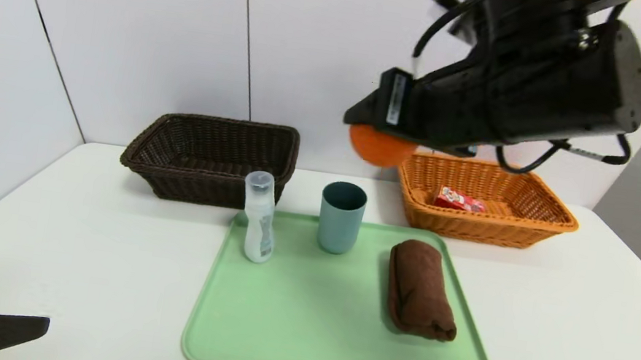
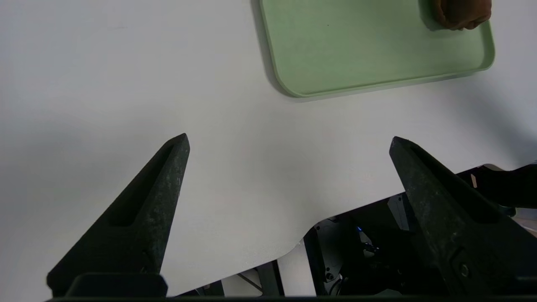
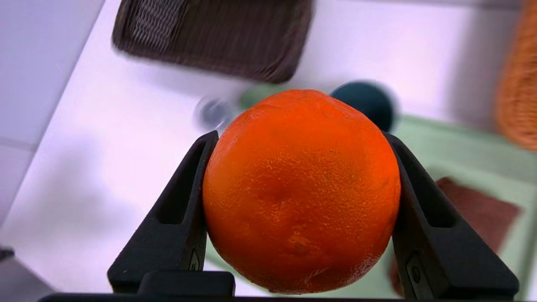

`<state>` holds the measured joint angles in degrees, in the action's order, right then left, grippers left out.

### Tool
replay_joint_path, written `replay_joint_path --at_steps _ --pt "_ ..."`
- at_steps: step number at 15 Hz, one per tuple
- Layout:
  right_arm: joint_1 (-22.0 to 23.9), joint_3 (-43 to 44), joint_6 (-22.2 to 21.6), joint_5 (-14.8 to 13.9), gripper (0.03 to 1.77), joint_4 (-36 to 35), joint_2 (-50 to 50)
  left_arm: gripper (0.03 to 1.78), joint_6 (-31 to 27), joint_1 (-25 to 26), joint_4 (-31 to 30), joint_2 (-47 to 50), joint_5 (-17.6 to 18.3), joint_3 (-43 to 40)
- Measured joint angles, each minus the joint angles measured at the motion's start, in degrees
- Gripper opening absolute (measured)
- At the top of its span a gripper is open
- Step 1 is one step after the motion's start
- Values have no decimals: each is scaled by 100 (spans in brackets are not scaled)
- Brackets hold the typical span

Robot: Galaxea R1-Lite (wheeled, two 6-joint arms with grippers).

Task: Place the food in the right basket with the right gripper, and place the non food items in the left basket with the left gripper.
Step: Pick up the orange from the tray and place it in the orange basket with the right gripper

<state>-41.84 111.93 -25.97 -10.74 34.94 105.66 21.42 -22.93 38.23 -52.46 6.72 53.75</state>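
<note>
Jaws closed on both sides of a round orange fruit, and that's the right gripper with it, up in the air, above and beyond the green tray and just to the left of the orange basket! Over at the table's near left, the left gripper waits wide open, nothing between its fingers.

Now the danger: the fruit is smooth and round, pinched at its sides, so a jolt or an uneven squeeze could roll it out. Let go too soon, and it may drop onto the blue-green cup or bounce off the basket's rim. Come across too low and the arm could clip that rim, or the fruit could land hard on the red packet already inside. Over to the non-food side: the slim white bottle stands close to the dark basket, and a careless left-hand reach might topple it; the brown rolled cloth lies far over on the right, a long stretch for that arm.

Labels? Printing on packet and bottle, none of it legible.
</note>
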Motion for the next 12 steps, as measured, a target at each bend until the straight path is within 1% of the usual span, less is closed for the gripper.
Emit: replay_joint_path --at_steps 2,4,5,7,9,12 --pt "640 -13 -13 46 116 -21 -144 169 -4 0 -91 -93 11 18" --pt "1390 -22 -7 146 116 -29 -152 169 -1 0 -102 -167 9 72" --pt "1779 -30 0 193 116 -29 -89 169 -4 0 -100 -195 9 93" --pt "2395 -44 20 232 116 -35 158 169 0 0 -102 -226 11 105" --pt "2837 -48 20 240 116 -54 507 169 5 0 -100 -239 13 105" --pt "3252 -48 20 228 116 -123 1076 169 10 -2 -96 -239 9 94"
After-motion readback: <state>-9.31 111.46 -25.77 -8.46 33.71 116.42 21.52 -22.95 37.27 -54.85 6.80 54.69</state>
